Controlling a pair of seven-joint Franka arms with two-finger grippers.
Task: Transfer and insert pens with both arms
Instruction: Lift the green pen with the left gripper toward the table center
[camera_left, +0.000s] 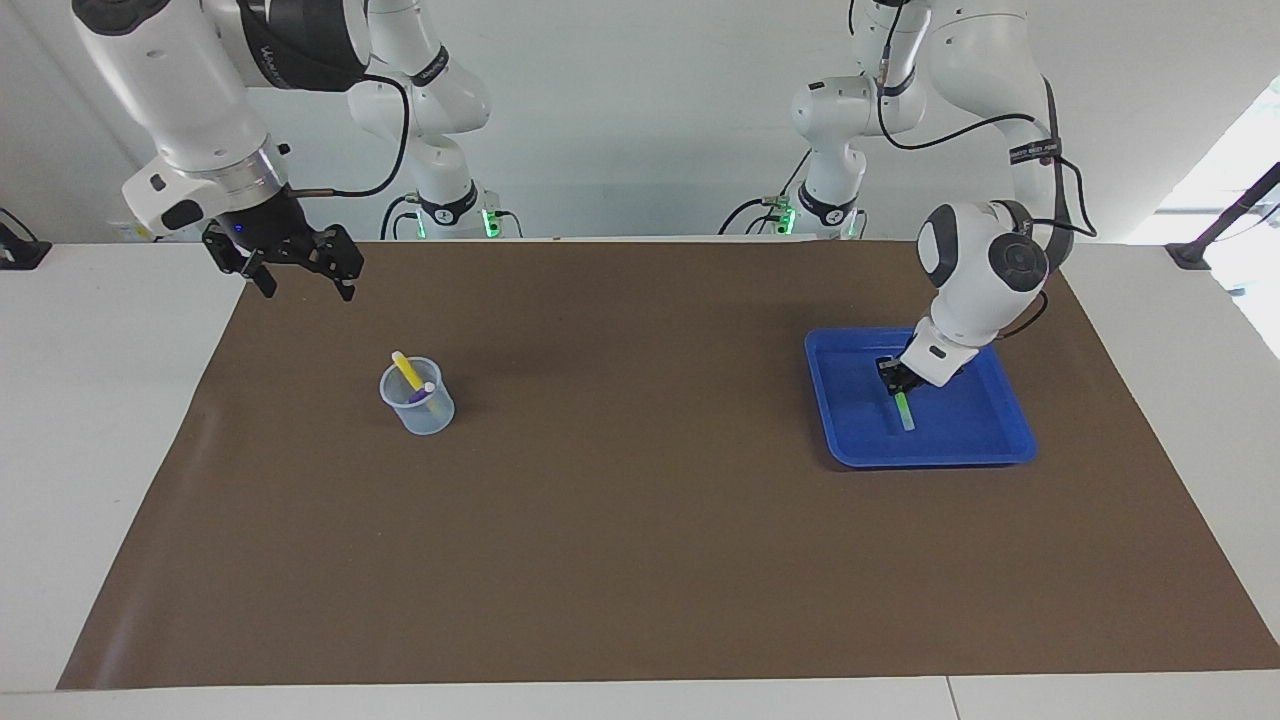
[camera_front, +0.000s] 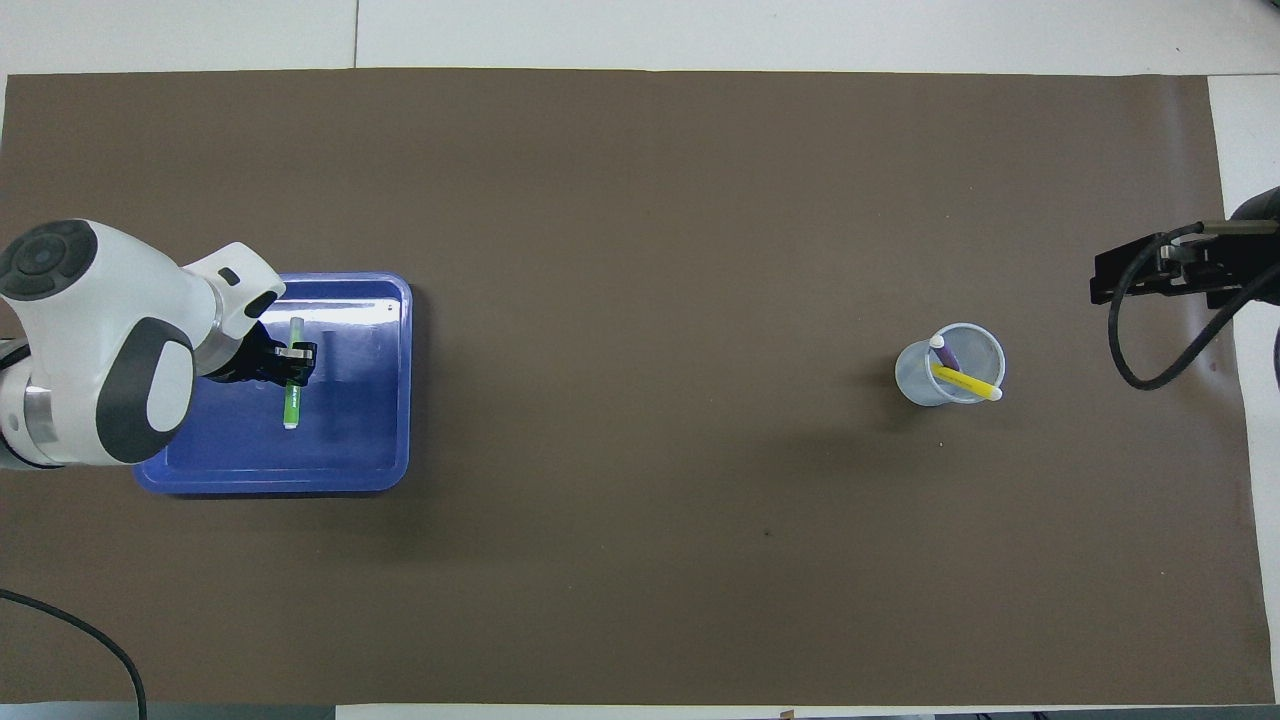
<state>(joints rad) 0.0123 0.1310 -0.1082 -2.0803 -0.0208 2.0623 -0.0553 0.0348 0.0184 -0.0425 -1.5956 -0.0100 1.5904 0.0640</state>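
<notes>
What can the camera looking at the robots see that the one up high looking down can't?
Only the facing view shows the robots' tall white arms, their bases with green lights, and the right tool hanging open in the air. Only the overhead view shows the green pen from end to end, crossing the left tool shut on it. Both show the blue tray, and the clear cup holding the yellow pen and purple pen.

Blue tray (camera_left: 1015, 432): glossy plastic. Cup (camera_left: 428, 415): translucent, smooth plastic. Brown mat (camera_left: 640, 520): matt, paper-like. Worktop (camera_left: 90, 400): smooth white. Arm shells (camera_left: 975, 280): glossy white plastic.
</notes>
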